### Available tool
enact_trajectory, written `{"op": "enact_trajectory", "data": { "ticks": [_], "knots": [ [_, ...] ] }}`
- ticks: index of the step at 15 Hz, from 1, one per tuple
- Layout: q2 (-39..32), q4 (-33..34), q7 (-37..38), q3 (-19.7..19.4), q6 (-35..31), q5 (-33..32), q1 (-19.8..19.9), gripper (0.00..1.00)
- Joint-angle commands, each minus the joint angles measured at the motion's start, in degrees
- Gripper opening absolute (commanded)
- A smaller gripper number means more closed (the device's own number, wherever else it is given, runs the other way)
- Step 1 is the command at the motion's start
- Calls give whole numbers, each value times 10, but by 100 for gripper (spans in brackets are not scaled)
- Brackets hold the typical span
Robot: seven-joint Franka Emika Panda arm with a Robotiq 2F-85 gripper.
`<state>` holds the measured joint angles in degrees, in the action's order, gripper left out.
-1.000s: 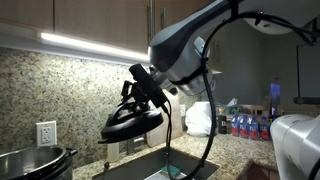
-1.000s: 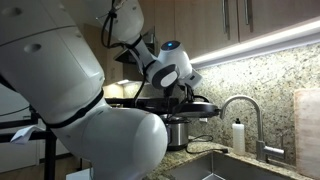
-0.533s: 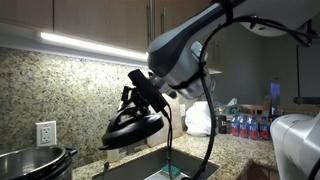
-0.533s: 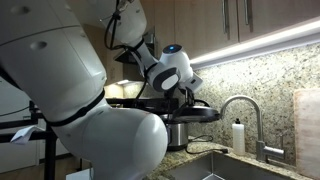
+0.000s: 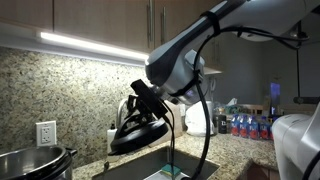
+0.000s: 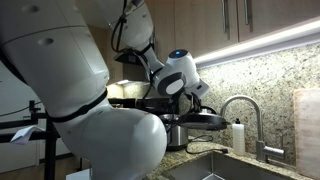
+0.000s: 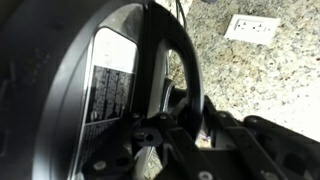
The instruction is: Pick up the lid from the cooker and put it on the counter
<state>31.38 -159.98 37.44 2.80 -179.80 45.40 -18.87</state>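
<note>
In both exterior views the black lid [image 5: 136, 131] [image 6: 202, 119] hangs tilted in the air, over the sink's edge. My gripper [image 5: 146, 106] [image 6: 191, 101] is shut on its top handle. The wrist view is filled by the lid's [image 7: 90, 80] dark dome, and the arched handle [image 7: 187, 62] runs down between my gripper's [image 7: 186, 128] closed fingers. The steel cooker [image 5: 36, 161] [image 6: 176, 133] stands uncovered on the speckled counter [image 5: 234, 149] [image 6: 188, 150], to the side of the lid.
A steel sink [image 5: 150, 170] [image 6: 215, 166] lies below the lid, with a curved faucet [image 6: 240, 108] and a soap bottle [image 6: 238, 136] behind it. The granite backsplash carries an outlet [image 5: 45, 132] [image 7: 252, 27]. Bottles and a white bag [image 5: 200, 120] crowd the far counter.
The lid and gripper have moved down and sideways, farther from the cooker and closer to the faucet side. The grip has stayed shut.
</note>
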Motion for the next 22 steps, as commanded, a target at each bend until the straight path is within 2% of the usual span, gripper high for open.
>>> {"op": "enact_trajectory", "data": {
  "ticks": [1, 7, 9, 13, 18, 19, 20, 22],
  "knots": [
    [12, 0, -4, 5, -19, 21, 34, 8],
    [14, 0, -5, 8, -31, 52, 106, 8],
    [3, 0, -5, 16, -57, 64, 132, 8],
    [-34, 0, -8, 32, -150, 102, 176, 8],
    [-77, -1, -10, 23, -231, 152, 196, 8],
    [-55, -1, -13, 77, -190, 158, 280, 8],
    [-56, -1, -14, 80, -189, 169, 291, 8],
    [-45, 0, -17, 113, -183, 192, 350, 8]
  ]
}}
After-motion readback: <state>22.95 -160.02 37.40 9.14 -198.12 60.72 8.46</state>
